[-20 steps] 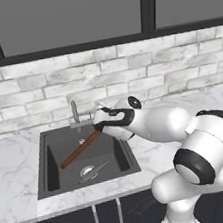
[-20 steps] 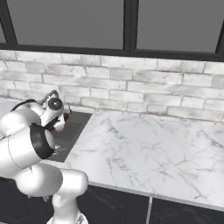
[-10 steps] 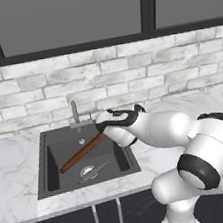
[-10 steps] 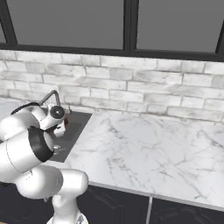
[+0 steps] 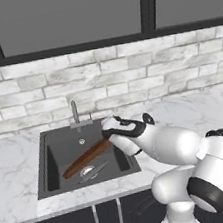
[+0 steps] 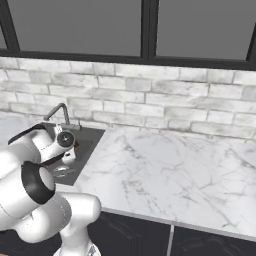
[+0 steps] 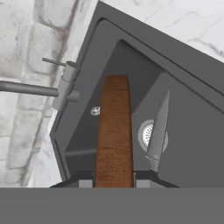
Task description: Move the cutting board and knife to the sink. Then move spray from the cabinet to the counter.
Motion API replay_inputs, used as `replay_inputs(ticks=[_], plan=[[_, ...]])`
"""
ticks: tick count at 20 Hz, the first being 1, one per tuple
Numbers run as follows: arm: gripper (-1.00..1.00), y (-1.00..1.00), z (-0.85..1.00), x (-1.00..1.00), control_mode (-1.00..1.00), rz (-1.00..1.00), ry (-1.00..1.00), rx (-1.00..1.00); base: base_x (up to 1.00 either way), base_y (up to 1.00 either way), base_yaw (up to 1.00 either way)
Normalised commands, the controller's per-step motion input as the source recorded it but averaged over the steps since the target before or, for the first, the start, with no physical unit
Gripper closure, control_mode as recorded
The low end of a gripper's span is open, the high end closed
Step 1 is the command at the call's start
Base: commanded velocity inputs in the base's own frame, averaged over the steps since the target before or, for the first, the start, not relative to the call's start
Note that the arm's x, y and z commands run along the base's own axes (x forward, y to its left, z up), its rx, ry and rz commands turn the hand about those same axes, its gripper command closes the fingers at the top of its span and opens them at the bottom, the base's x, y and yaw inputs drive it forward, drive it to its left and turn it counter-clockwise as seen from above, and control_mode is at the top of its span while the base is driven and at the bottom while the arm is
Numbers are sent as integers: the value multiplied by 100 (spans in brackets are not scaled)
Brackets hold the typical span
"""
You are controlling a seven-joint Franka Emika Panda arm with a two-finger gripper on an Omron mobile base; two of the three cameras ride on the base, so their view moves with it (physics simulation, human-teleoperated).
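While unmarked, cutting board [image 7: 114, 131] sits clamped in pincer [image 7: 113, 180] over sink [image 5: 52, 142]

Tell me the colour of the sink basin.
Dark grey; the sink shows best in the hand view, with the brown cutting board inside it.

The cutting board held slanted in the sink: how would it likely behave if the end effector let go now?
The cutting board looks rigid: it spans the sink without sagging. Gripped at one end by the end effector, it would probably drop flat. Its far end might slide along the smooth basin toward the knife.
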Motion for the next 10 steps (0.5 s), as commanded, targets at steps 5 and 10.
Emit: replay_inputs(ticks=[5,10], plan=[[100,17,-36,13,-100,0,14,-12,0,0,0],[100,22,-35,2,-100,0,10,-11,0,0,0]])
